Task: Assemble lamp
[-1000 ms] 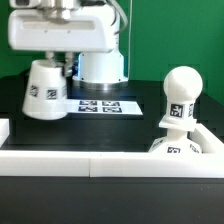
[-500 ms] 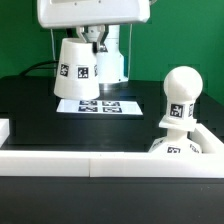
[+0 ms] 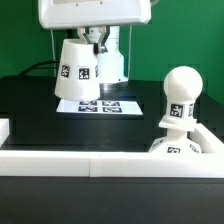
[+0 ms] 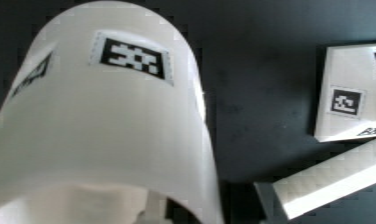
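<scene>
The white truncated-cone shade [image 3: 75, 70] hangs tilted in the air above the marker board [image 3: 100, 104], with a tag on its side. My gripper [image 3: 94, 38] is shut on the shade's upper rim. In the wrist view the shade [image 4: 114, 110] fills most of the picture, close to the camera. The round-headed bulb [image 3: 181, 88] stands upright on the flat square base [image 3: 178, 148] at the exterior view's right, behind the front rail. The gripper is well left of the bulb and higher than it.
A long white rail [image 3: 100, 166] runs along the table's front edge, with a short rail piece [image 3: 4, 128] at the left. The white robot pedestal [image 3: 108, 62] stands behind the shade. A tagged white piece also shows in the wrist view [image 4: 354, 95].
Over the last second the gripper has carried the shade up and toward the exterior view's right. The gripper is still moving.
</scene>
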Controlling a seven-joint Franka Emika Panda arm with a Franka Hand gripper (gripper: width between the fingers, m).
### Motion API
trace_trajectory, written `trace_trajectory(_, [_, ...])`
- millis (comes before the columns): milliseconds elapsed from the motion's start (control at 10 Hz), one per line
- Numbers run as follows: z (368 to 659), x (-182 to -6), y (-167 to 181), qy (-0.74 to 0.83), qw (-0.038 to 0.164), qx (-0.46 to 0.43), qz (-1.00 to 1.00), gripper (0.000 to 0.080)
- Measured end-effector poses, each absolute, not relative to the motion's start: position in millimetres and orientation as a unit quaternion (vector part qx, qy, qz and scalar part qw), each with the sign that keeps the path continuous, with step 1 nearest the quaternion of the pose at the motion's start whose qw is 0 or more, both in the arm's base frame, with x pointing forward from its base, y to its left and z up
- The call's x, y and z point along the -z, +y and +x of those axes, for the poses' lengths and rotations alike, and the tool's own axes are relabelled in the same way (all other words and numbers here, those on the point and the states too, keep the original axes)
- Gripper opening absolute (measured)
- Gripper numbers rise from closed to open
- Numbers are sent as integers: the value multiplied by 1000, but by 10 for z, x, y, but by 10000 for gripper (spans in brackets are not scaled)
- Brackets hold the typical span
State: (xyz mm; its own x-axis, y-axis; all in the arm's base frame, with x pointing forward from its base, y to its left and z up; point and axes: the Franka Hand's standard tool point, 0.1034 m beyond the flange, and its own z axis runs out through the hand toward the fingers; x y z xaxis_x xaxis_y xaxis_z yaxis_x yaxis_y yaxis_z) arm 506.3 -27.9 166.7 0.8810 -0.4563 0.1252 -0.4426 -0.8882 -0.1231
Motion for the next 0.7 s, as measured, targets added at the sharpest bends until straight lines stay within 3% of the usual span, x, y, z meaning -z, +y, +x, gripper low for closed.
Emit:
trace_trajectory(400, [5492,-2121,376,254,67,86,-961,45])
trace_trajectory(500, [5548,-2178,454,251,70,91,-961,45])
trace_trajectory(700, [5508,-2125,403,251,67,88,-962,45])
